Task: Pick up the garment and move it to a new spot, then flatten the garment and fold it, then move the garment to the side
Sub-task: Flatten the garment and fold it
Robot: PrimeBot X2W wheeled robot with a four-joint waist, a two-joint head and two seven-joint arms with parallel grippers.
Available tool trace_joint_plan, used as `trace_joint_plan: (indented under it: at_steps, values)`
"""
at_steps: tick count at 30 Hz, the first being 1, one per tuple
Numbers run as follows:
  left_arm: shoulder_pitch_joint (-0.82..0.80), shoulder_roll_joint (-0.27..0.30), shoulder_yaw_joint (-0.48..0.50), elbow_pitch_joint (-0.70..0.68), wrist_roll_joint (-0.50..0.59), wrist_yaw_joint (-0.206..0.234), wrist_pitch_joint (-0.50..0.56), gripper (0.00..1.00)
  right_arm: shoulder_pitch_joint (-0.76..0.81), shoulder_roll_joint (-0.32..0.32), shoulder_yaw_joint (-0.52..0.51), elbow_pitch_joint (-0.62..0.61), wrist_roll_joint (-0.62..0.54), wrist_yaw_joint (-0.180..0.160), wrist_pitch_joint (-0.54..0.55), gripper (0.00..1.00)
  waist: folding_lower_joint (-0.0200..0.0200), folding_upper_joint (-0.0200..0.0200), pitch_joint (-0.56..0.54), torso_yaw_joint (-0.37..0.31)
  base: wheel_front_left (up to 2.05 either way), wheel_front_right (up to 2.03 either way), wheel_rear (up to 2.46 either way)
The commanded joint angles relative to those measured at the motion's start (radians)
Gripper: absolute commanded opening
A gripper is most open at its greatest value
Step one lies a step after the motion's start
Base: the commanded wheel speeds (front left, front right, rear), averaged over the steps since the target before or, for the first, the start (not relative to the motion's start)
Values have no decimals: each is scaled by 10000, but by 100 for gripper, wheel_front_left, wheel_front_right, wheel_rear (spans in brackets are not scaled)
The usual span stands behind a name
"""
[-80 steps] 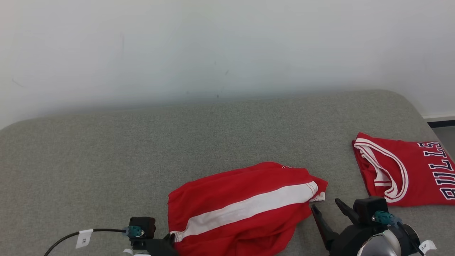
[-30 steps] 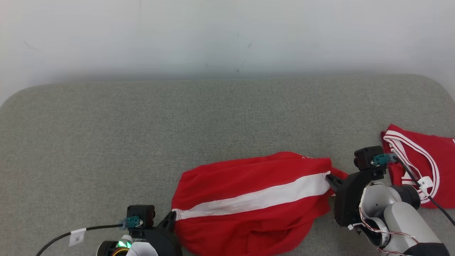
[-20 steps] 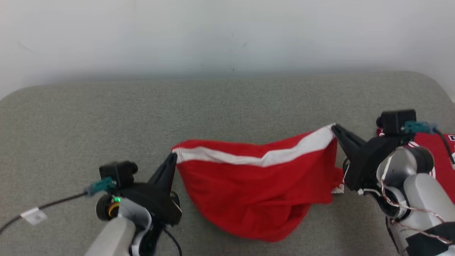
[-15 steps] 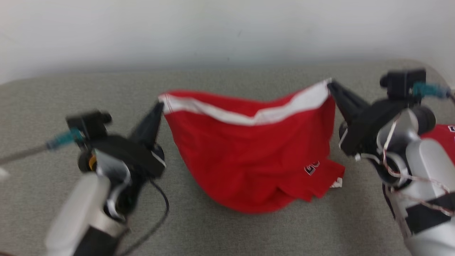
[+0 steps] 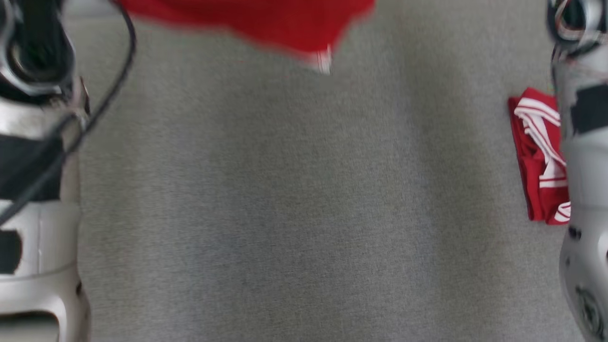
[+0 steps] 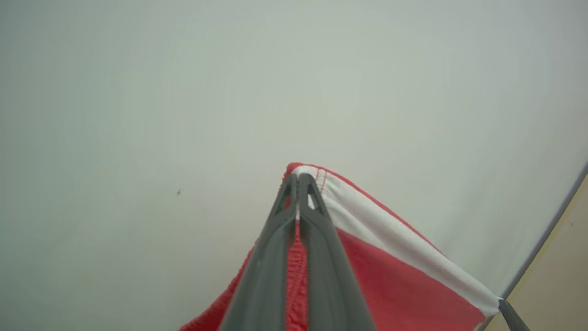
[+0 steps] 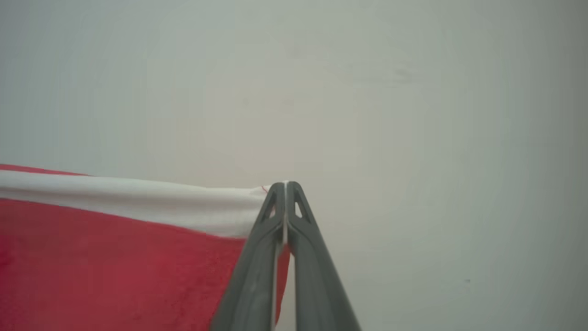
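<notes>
Red cloth, blurred, crosses the top edge of the head view, left of centre. That is the garment (image 5: 247,21), hanging clear above the grey fabric-topped desk (image 5: 294,199), with a small white scrap, perhaps a label, at its lowest corner. My left forearm (image 5: 33,213) and right forearm (image 5: 582,190) frame the picture at its two side edges. Near the right edge, partly behind that arm, a second red top (image 5: 534,156) with white trim lies folded on the desk, well apart from the hanging piece.

In the left wrist view, the left pincer (image 6: 297,184) is clamped shut on one end of the garment's white band (image 6: 390,234). Red fabric is bunched between its fingers, and the band runs off to the lower right of the frame. In the right wrist view, the right pincer (image 7: 285,186) is clamped shut on the other end of the same band. From there the band stretches to the left edge, with red cloth below it. A plain pale wall (image 6: 138,92) sits behind both.

I judge this to be the carry to a new spot, ahead of flattening. To do it well, I would hold both grips firm and the band taut but not strained. I would touch the hanging hem down on the bare middle of the desk first. Then I would draw the band away from it so the cloth lays out flat, staying clear of the folded top at the right.
</notes>
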Motion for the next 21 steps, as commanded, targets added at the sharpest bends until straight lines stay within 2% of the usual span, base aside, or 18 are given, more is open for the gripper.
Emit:
trace_joint_plan:
  at_steps: [1, 6, 10, 14, 16, 17, 21]
  values:
    - [-103, 42, 74, 23, 150, 15, -132, 0, -190, 46, -93, 50, -165, -24, -178, 0, -4, -2, 787, -447, 0, 0, 0]
    - [-339, -41, 107, 97, 336, -393, -1140, 0, -829, 287, 47, 559, -1094, -24, -1151, 0, -4, -2, 1106, -457, 0, 0, 0]
    - [892, 232, -569, 376, 572, -737, -1333, 0, -138, 281, 1186, 1567, -955, -24, -391, 0, -4, -2, 1289, -498, 0, 0, 0]
    - [2436, 378, -1211, 339, 52, -806, -1433, 0, 615, -35, 2595, 1904, 40, -24, 368, 0, -4, -2, 1325, -531, 0, 0, 0]
    - [3322, 587, -1374, 205, -295, -792, -1469, 0, 1080, -330, 3089, 1664, 738, -24, 647, 0, -4, -2, 1259, -528, 0, 0, 0]
    - [4194, 663, -1356, 85, -811, -782, -1499, 0, 1615, -687, 3532, 1197, 1499, -24, 998, 0, -4, -2, 1134, -513, 0, 0, 0]
    - [5855, 800, -1422, -405, -1688, -772, -1505, 0, 2930, -1757, 3936, -98, 2868, -24, 1812, 0, -4, -2, 599, -415, 0, 0, 0]
